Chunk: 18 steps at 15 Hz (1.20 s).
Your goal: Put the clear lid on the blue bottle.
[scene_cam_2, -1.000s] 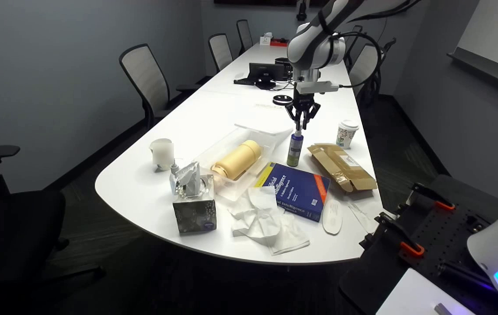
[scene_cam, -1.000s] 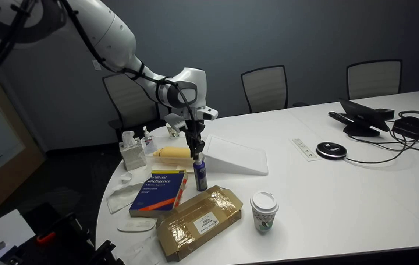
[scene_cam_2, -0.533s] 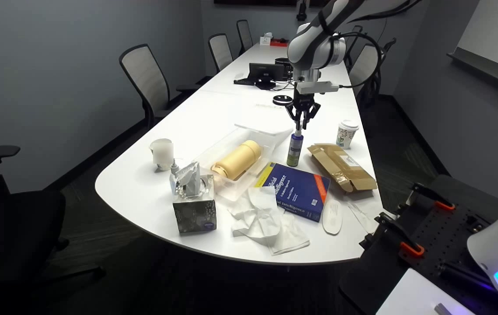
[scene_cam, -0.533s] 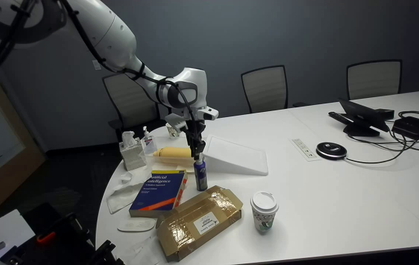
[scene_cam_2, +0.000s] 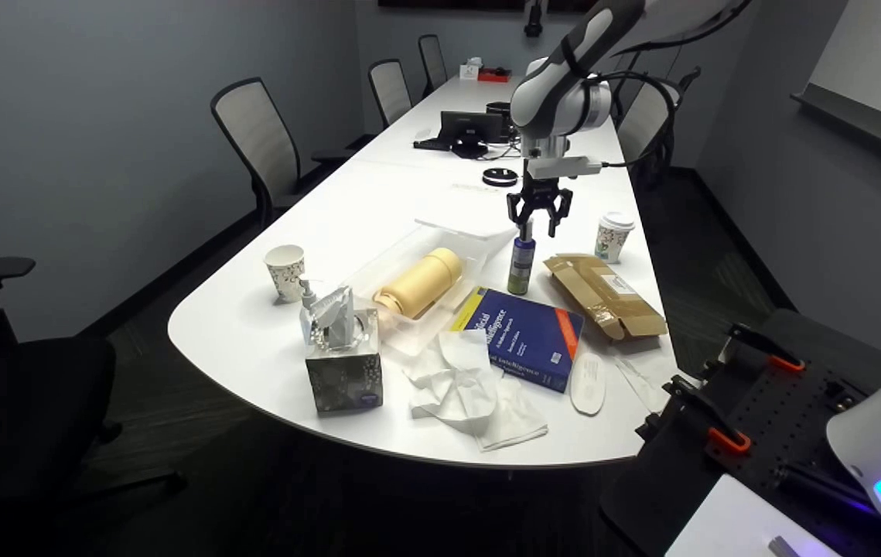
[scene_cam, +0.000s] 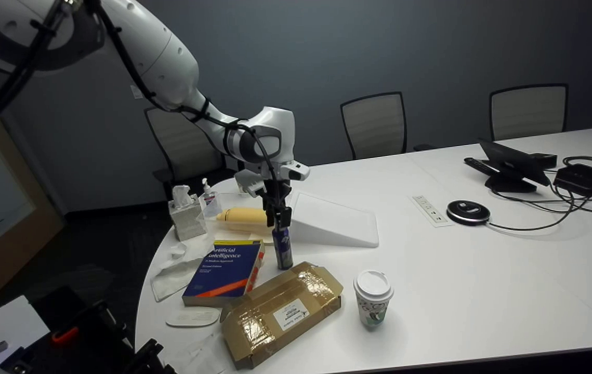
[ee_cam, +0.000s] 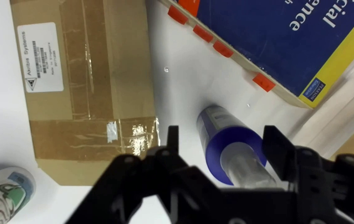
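While clear lid, hidden in an exterior view, tops blue bottle, fingers wide

Worktop: white, spread beneath the tool and well past it.
Blue bottle: set upright just below the tool.
Book: laid flat near the tool, just beside the blue bottle.
Cardboard box: placed near the tool, close by the book.
White-lidded cup: stood upright, apart from the tool.
Tissue box: set well apart from the tool.
Black disc: placed well apart from the tool.
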Tool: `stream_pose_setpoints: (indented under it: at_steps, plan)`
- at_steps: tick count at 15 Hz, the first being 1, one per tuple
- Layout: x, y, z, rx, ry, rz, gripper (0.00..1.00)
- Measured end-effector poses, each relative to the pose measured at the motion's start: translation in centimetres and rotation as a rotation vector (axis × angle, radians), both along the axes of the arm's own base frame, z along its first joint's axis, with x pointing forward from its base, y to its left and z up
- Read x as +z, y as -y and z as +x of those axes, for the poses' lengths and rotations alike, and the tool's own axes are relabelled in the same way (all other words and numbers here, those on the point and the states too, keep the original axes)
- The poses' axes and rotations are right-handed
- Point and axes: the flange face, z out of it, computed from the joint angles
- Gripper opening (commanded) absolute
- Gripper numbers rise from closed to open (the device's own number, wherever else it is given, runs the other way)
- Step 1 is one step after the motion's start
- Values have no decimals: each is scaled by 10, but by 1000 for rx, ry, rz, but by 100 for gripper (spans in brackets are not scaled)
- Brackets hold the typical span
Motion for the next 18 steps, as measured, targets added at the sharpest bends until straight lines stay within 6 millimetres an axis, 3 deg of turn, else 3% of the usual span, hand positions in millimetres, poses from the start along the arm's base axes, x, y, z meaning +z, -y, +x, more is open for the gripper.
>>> stream_pose_setpoints:
  at_steps: [12, 18]
  plan:
    - [1, 0, 3, 1, 22, -5, 100]
    - [30, -4, 10, 18, 53, 1, 100]
